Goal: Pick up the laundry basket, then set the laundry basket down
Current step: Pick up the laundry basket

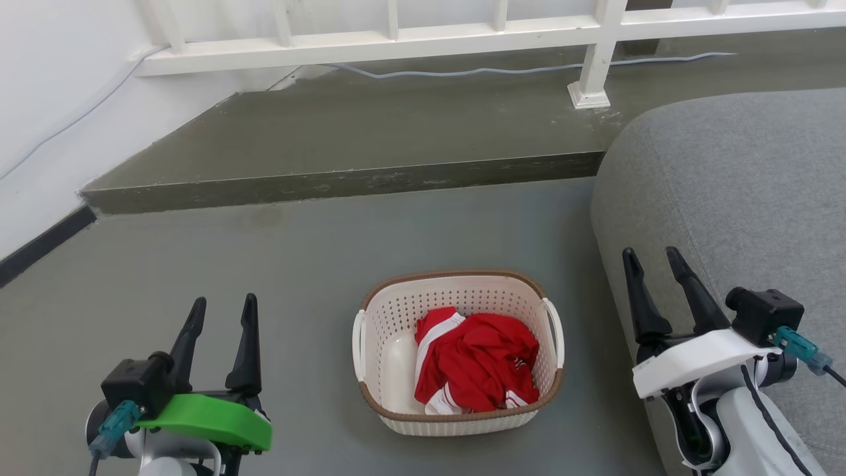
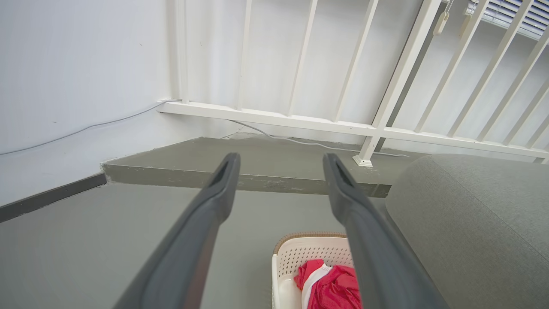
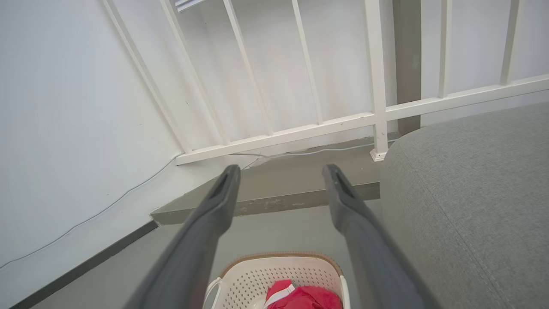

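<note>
The laundry basket [image 1: 455, 274] stands upright on the floor [image 1: 264, 264], not yet lifted, with a red garment [image 1: 479, 363] heaped inside. Its left handle [image 1: 357, 344] faces the robot's left and its right handle [image 1: 554, 330] the robot's right. The grey sofa [image 1: 740, 198] sits just beside the basket on that right side.

Expect a cramped right approach. The narrow gap there could make a finger snag the upholstery or shove the basket sideways. If you lift by one handle only, the basket would likely tip and spill the garment.

The left gripper [image 1: 224, 303] waits well apart on the basket's left. Its fingers are fully spread, and it is empty. The right gripper [image 1: 650, 253] is well apart on the basket's right, likewise spread and holding nothing.
</note>
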